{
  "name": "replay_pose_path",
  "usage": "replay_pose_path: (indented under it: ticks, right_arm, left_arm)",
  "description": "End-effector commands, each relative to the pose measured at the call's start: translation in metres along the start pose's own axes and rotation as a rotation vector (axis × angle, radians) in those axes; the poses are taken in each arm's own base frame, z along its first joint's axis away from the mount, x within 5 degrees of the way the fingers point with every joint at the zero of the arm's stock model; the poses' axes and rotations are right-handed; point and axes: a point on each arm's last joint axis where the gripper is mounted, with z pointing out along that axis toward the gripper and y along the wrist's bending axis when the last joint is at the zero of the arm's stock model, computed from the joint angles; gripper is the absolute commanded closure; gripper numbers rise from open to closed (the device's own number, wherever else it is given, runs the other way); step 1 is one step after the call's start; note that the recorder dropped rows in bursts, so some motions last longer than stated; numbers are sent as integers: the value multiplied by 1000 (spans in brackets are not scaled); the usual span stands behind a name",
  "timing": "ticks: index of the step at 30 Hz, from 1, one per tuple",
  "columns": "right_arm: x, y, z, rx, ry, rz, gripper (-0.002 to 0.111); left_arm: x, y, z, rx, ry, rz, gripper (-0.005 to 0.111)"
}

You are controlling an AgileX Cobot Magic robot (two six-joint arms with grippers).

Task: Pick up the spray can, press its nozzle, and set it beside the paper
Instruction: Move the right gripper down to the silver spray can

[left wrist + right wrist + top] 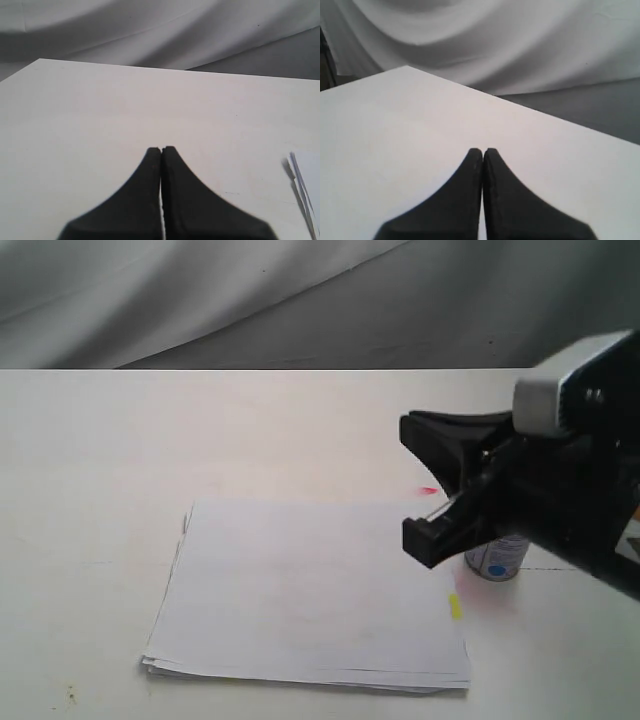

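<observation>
Grey cloth (pixel 200 290) hangs in folds behind your white bench (pixel 100 460), and on the bench lies the paper (pixel 310 590), a thin white stack with slightly fanned edges and a small yellow mark (pixel 455 606) on its right edge. Your spray can (pixel 497 558) stands upright on the bench just beside that right edge, close to the yellow mark. You can see only its lower part with a blue dot on the label, because the right arm covers the rest, and its nozzle is hidden. A small red fleck (pixel 430 491) sits on the bench just beyond the paper's far right corner. Your right gripper (pixel 483 149) hangs in front of the can, raised and pointing left across the paper's right side. Its own wrist view shows the two black fingers pressed together tip to tip with nothing between them, though from the exterior view the black parts read as two separate prongs, so that angle is unclear. Your left gripper (pixel 161 149) is likewise closed and empty, above bare bench with a corner of the paper well off to one side.
</observation>
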Motion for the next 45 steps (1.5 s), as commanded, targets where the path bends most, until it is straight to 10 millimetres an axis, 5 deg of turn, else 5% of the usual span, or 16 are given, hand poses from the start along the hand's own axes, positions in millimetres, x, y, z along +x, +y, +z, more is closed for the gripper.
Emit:
replay_pose_path:
  ticks: [1,5,16,30,35,37,39,45]
  right_arm:
    - [36,-13,-8,135,20,10,108]
    - [72,-20,-18,190,72,6,108]
    - [115,-36,-42,363,168,81,108]
    - [137,-46,-36,488,274,23,108]
    - [136,-44,-35,458,266,1,80]
    - [134,-44,-33,457,255,23,36]
    - [134,-44,-33,460,249,47,17]
    - [133,-44,-33,464,234,43,14]
  left_arm:
    - [1,0,0,1,-1,-9,107]
    - [1,0,0,1,-1,-9,107]
    - [1,0,0,1,-1,-9,107]
    - [1,0,0,1,-1,-9,107]
    - [1,0,0,1,-1,-9,107]
    - [1,0,0,1,-1,-9,107]
    - [1,0,0,1,-1,-9,107]
    - [1,0,0,1,-1,-9,107]
